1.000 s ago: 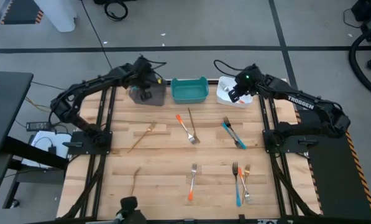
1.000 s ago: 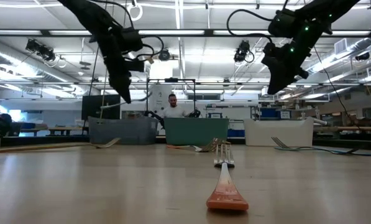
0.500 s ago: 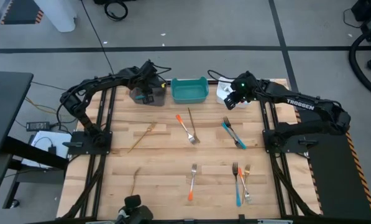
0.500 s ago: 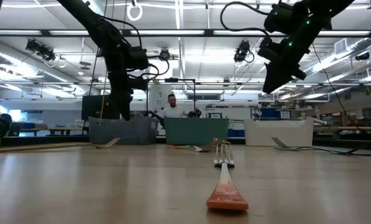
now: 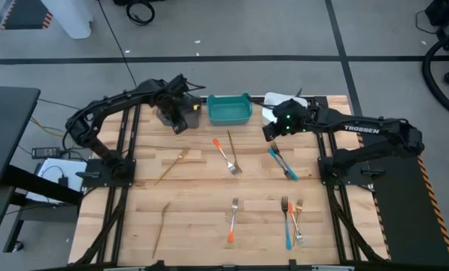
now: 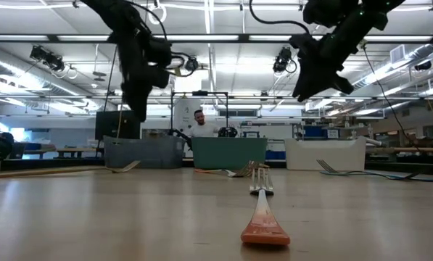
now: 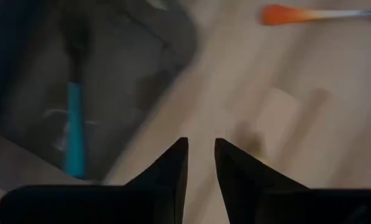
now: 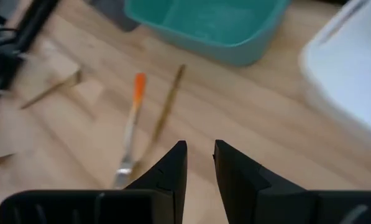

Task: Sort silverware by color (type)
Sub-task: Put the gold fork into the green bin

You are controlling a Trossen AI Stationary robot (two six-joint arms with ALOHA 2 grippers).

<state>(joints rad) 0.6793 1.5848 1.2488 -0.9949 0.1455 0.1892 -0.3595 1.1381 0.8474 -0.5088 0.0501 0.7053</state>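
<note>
Silverware lies scattered on the wooden table: an orange fork (image 5: 222,149) beside a wood-handled one (image 5: 232,153), two blue forks (image 5: 283,161), a tan fork (image 5: 174,161), another tan piece (image 5: 161,227), an orange fork (image 5: 232,219), and a mixed cluster (image 5: 292,220). One blue utensil (image 7: 75,132) lies inside the grey bin (image 5: 164,114). My left gripper (image 5: 183,123) hovers open and empty at that bin's near edge. My right gripper (image 5: 270,135) hangs partly open and empty above the table, just beyond the blue forks.
Three bins stand along the far edge: grey (image 6: 143,152), teal (image 5: 229,110) and white (image 6: 325,154), the white one partly under my right arm. Bare wood shows in the table's middle and left. A person stands in the room beyond the table.
My left gripper dipped toward the grey bin, then rose again and shifted slightly toward the near edge. My right gripper moved away from above the white bin, toward the near edge and the left, ending over the table by the blue forks.
</note>
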